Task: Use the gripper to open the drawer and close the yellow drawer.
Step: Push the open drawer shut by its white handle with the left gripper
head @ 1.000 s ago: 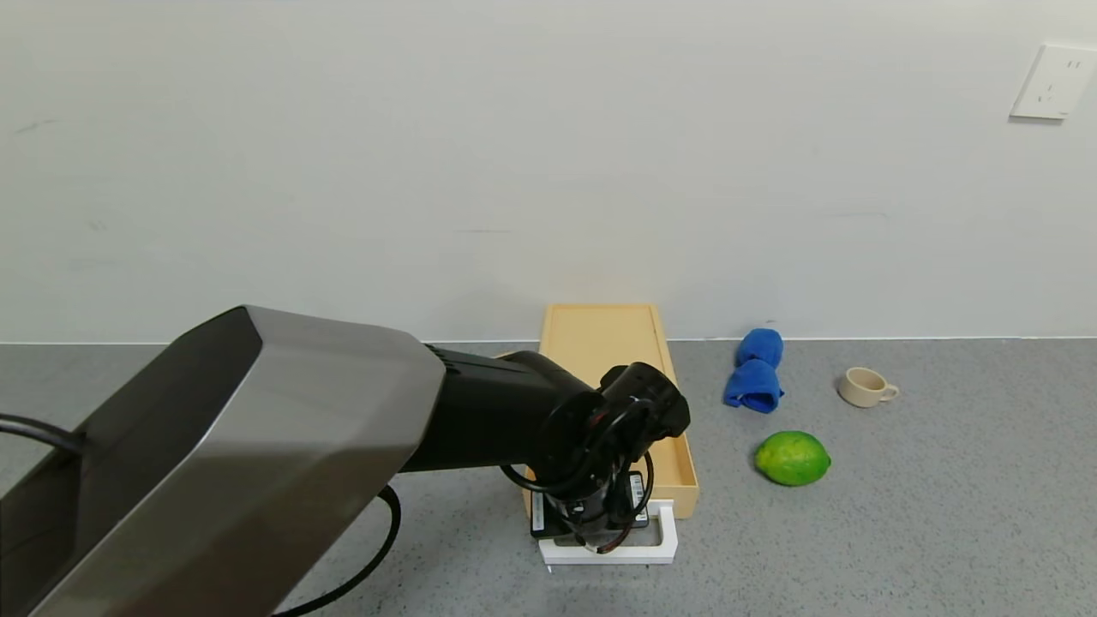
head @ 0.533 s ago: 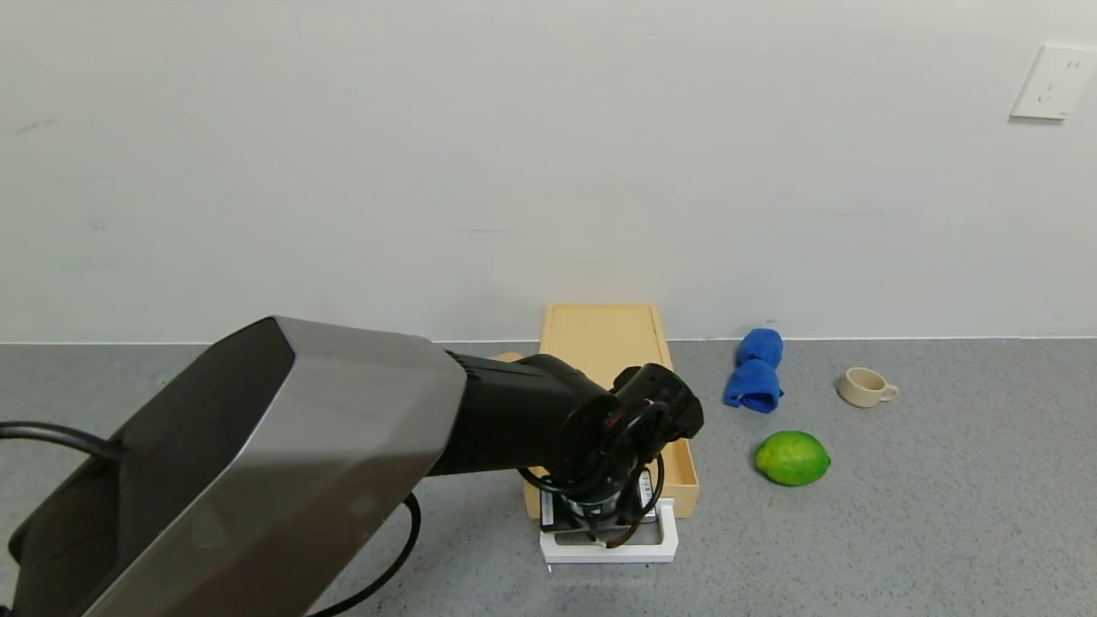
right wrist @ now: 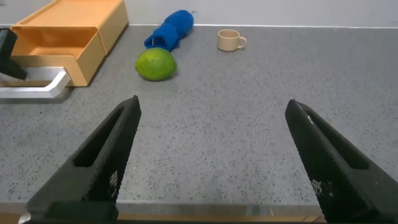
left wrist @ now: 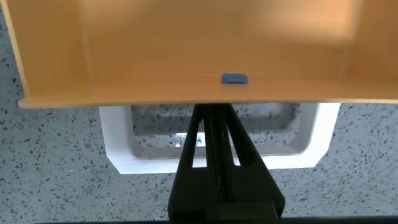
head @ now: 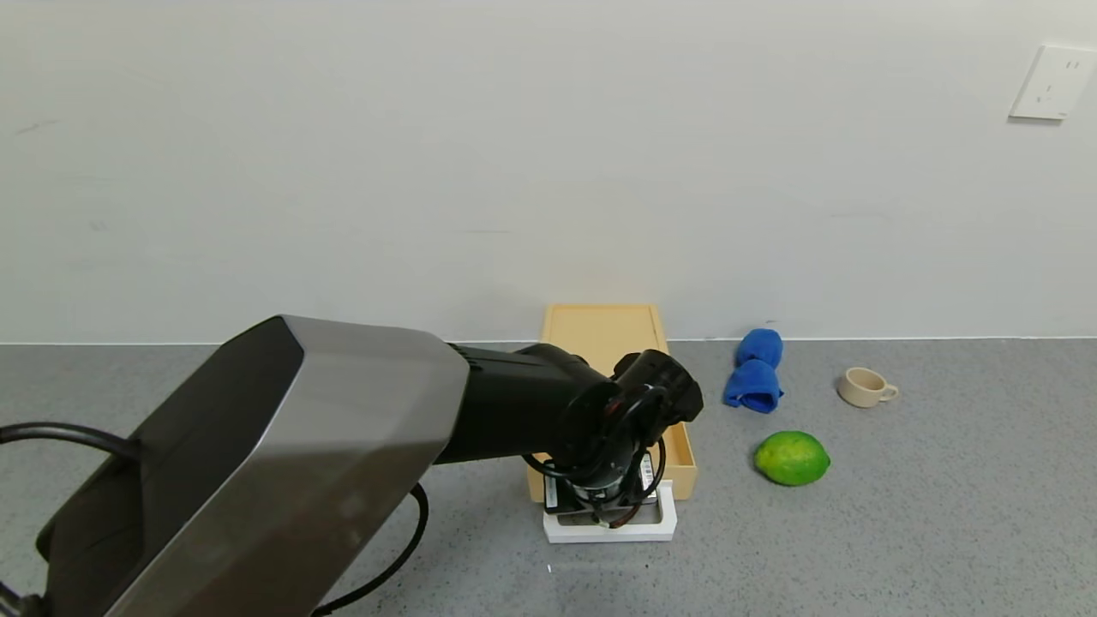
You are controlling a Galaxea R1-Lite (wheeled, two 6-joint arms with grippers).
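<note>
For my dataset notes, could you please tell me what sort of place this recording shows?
Probably a lab test bench rather than a home: a grey speckled counter against a bare white wall with one socket, holding scattered props, namely a yellow drawer, a lime and a cup.

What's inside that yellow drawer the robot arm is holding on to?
The yellow drawer looks nearly bare inside: only a small blue piece at the front wall. The left gripper, closed at the white handle, hides part in the head view.

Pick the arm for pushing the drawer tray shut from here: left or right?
Left. Its end effector is shut inside the white loop handle of the yellow drawer, whose tray is pulled out. The right end effector hangs open over bare counter, well off to the side.
</note>
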